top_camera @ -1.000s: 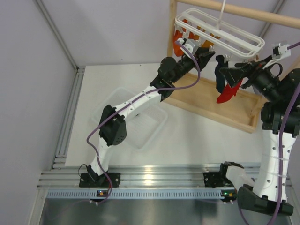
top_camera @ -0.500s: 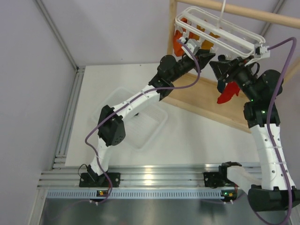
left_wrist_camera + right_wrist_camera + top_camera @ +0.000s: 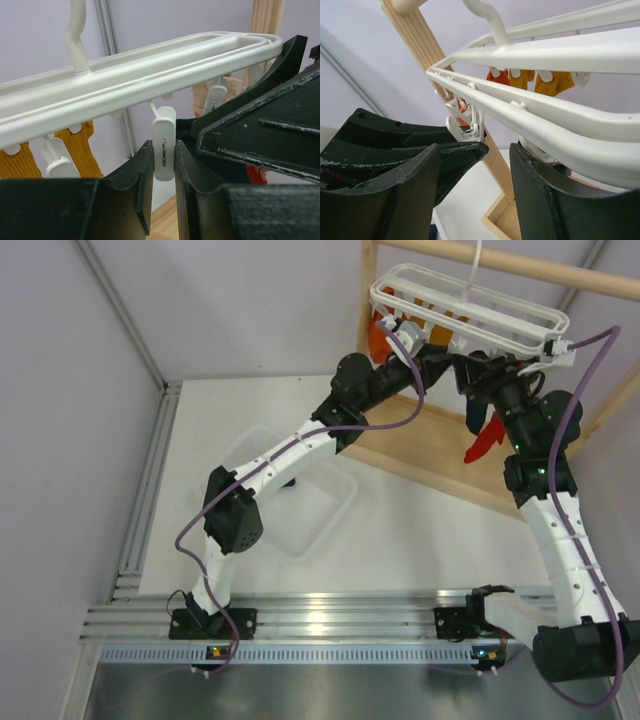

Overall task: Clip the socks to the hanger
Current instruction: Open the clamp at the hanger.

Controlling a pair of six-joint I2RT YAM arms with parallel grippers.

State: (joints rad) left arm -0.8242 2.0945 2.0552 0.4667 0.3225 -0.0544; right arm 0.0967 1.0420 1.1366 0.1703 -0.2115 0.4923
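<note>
The left end effector (image 3: 164, 172) has its two black fingers (image 3: 143, 190) pulled in close. They squeeze a small white plastic clip (image 3: 164, 145) from both sides. That clip dangles from a bar of the white plastic open-frame hanger (image 3: 150, 75), which hangs by its hook from the top pole of the light wooden rack (image 3: 452, 472). The right end effector (image 3: 475, 195) is just beside the left one, right under the hanger frame. Its fingers are partly open, and it grips nothing; the tip of the left end effector and a clip show in the gap. The bright red sock (image 3: 487, 440) and the dark navy blue sock (image 3: 474, 412) hang down together below the hanger, just under the right end effector. What holds them up cannot be seen. Orange and yellow socks (image 3: 552, 82) hang from clips on the far side of the hanger. Farther out, a clear plastic tub (image 3: 325, 512) sits on the white desk (image 3: 420, 535) under the left arm.
</note>
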